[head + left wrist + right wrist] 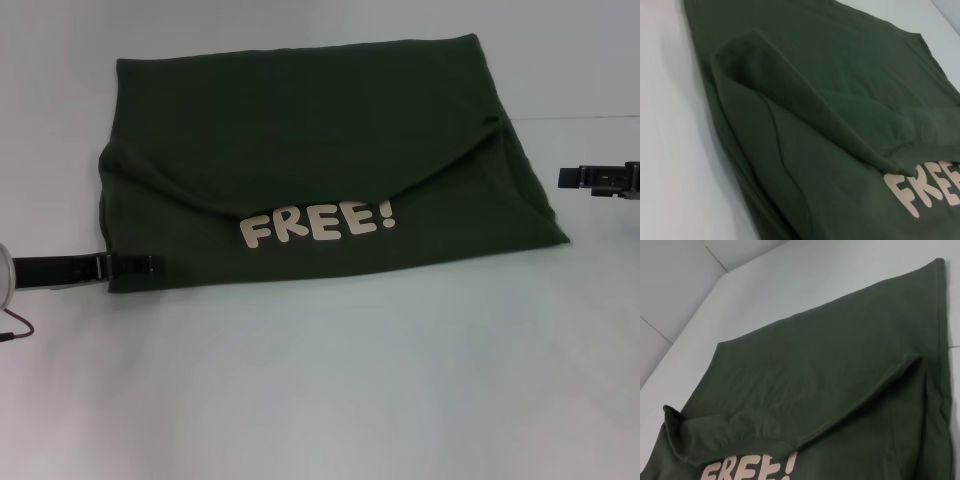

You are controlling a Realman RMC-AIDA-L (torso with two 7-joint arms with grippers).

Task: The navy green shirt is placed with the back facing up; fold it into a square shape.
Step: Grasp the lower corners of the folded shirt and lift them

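Observation:
The navy green shirt (320,130) lies folded on the white table (320,400), its far part turned forward in a curved flap. Below that flap edge shows a pale "FREE!" print (318,224). My left gripper (150,265) sits low on the table, its tip at the shirt's near left corner. My right gripper (565,177) hovers off the shirt's right side, a short gap away from the cloth. The left wrist view looks along the shirt (840,75) and its raised fold, with the print (925,192) partly in view. In the right wrist view the shirt (830,365) shows the same flap.
Bare white table surrounds the shirt on the near side and on both sides. A thin cable (15,330) trails by the left arm at the left edge. The table's far edge (720,280) shows beyond the shirt in the right wrist view.

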